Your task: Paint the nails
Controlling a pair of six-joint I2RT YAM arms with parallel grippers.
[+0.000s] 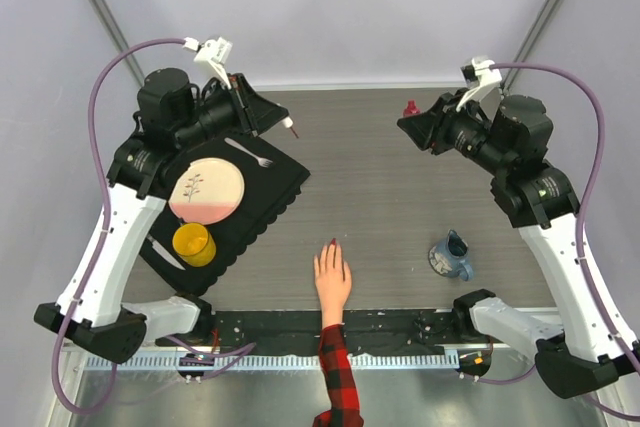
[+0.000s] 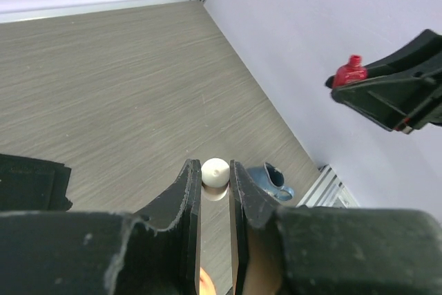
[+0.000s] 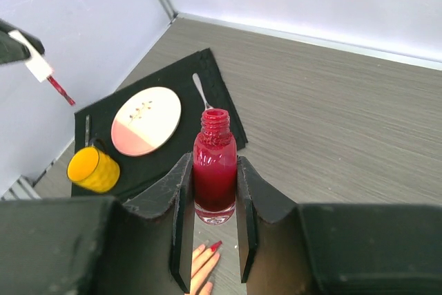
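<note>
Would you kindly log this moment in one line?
left gripper: shut on polish brush; right gripper: shut on open polish bottle; nails: one seen red

On your bench [image 1: 400,187] you count one hand [image 1: 333,272] at 6 o'clock with one nail [image 1: 332,241] visibly red. At 9 o'clock, one placemat [image 1: 270,192] bears one plate [image 1: 206,191], one yellow cup [image 1: 193,244], one fork [image 1: 250,155] and one knife [image 1: 165,252]. There is one blue mug [image 1: 452,255] at 4 o'clock, plus one polish bottle [image 3: 215,167] and one brush [image 1: 290,128].
</note>
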